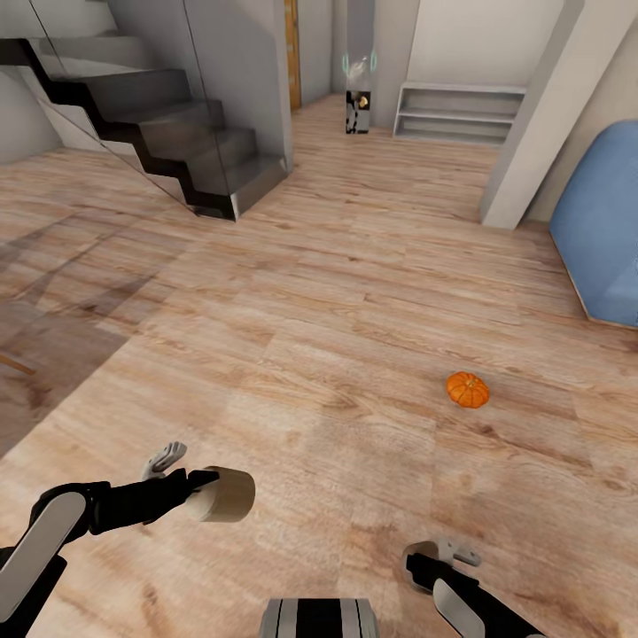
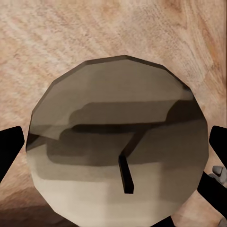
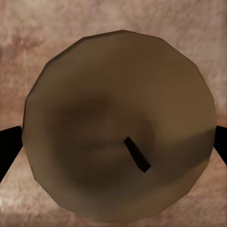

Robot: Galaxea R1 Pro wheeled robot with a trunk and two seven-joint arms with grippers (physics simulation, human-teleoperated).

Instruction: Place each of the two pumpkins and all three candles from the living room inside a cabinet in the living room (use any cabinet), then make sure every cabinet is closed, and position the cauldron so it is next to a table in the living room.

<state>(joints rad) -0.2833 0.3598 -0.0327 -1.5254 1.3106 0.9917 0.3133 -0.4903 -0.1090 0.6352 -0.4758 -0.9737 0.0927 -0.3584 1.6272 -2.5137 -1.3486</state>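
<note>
Left candle: a stubby pale cylinder [image 1: 221, 494] is pinched in the left gripper [image 1: 206, 486]; in the left wrist view its flat top [image 2: 118, 142] with a short dark wick is framed by the dark fingers [image 2: 10, 151] pressed against its sides.

Right candle: in the right wrist view a second candle [image 3: 120, 125], wick up, is clamped between the dark fingers [image 3: 9, 144] of the right gripper; in the head view that gripper [image 1: 439, 558] is seen low at the right, and the candle itself can be partly made out there.

Pumpkin: one small orange ribbed pumpkin [image 1: 467, 389] is left on the wooden floor [image 1: 310, 337], ahead and to the right of the robot, well apart from both grippers, near a blue sofa [image 1: 602, 230].

Handling, candles: judged light and rigid with smooth sides (a slip is possible if the squeeze is eased); a hold across the middle of the round wall, as shown, is judged sound.

Handling, pumpkin: judged firm and light but round, so it may be rolled by a glancing touch; a grip from above across its widest part is suggested, the fingers seated in the rib grooves.

Surroundings: a dark staircase [image 1: 168, 124] and a low white shelf [image 1: 456, 111] are seen beyond.
</note>
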